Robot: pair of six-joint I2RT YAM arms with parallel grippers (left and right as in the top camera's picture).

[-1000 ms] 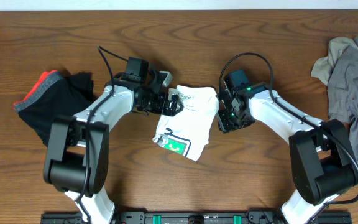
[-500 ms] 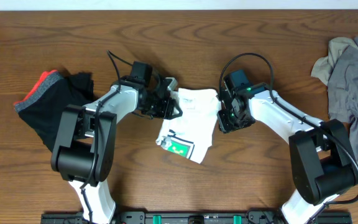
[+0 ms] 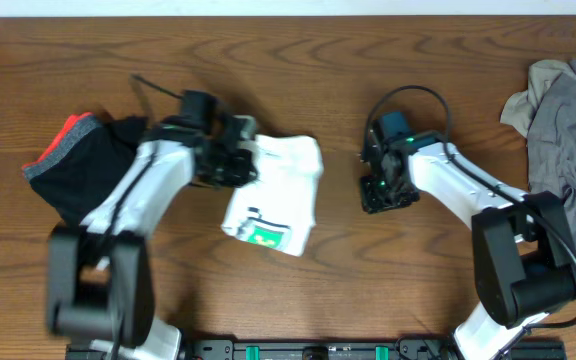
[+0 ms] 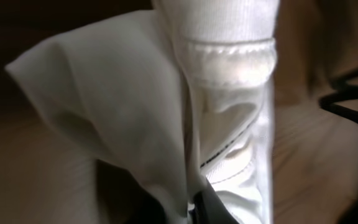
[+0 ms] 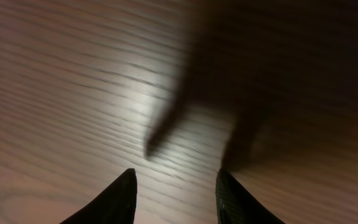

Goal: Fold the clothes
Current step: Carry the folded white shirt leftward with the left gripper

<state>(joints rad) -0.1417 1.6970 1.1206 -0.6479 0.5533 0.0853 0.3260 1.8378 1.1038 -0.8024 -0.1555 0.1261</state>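
Moving the folded white shirt [image 3: 278, 185] to the left, a loose rectangle near the middle of the surface [image 3: 298, 60], with its green printed patch [image 3: 265, 236] face up toward the edge by the arm bases. Gripped at its upper left edge by the left tool [image 3: 236, 163], clamped tight on a gathered hem in the left wrist view, cloth draping to either side. Nothing in the right tool [image 5: 176, 193]: parted over bare wood, well apart from the shirt on its right-hand side. Toward the left edge, a black garment with a red band [image 3: 78, 165]; at the right edge, a crumpled grey garment [image 3: 563, 110], not yet folded by the look of it. Judged as the step of moving the folded shirt over to the black garment. Next: carry the shirt left, lay it on the black garment, release without snagging the hem.
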